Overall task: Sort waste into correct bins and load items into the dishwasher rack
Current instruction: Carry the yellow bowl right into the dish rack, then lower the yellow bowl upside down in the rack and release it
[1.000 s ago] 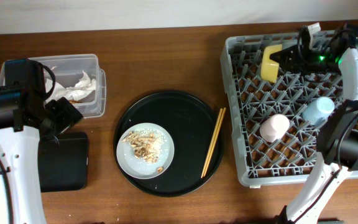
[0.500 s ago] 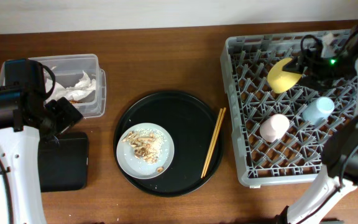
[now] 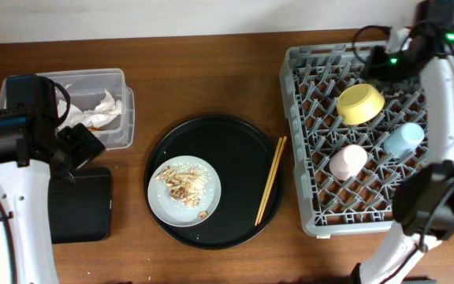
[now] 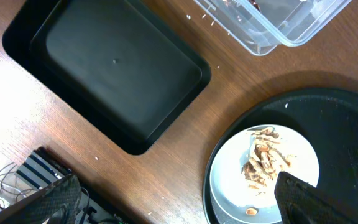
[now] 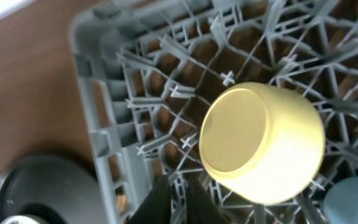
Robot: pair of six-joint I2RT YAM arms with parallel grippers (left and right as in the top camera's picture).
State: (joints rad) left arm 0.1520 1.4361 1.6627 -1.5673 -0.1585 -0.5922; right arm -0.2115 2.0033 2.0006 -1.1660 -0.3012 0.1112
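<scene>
The yellow bowl lies mouth-down on the pegs at the back of the dishwasher rack. A pink cup and a light-blue cup lie in the rack nearer the front. My right gripper is shut and empty, just beyond the bowl. On the plate sit brown food scraps. The chopsticks lie beside it. My left gripper hangs wide open and empty between the clear tub and the shallow black tray.
The plate and chopsticks rest on a large round black tray in the middle of the table. Crumpled white tissue lies inside the clear tub. The right arm reaches along the rack's right side.
My right gripper has let go of the yellow bowl, which has tipped mouth-down onto the pegs. The gripper has shut and moved slightly to the right. The left arm is still.
</scene>
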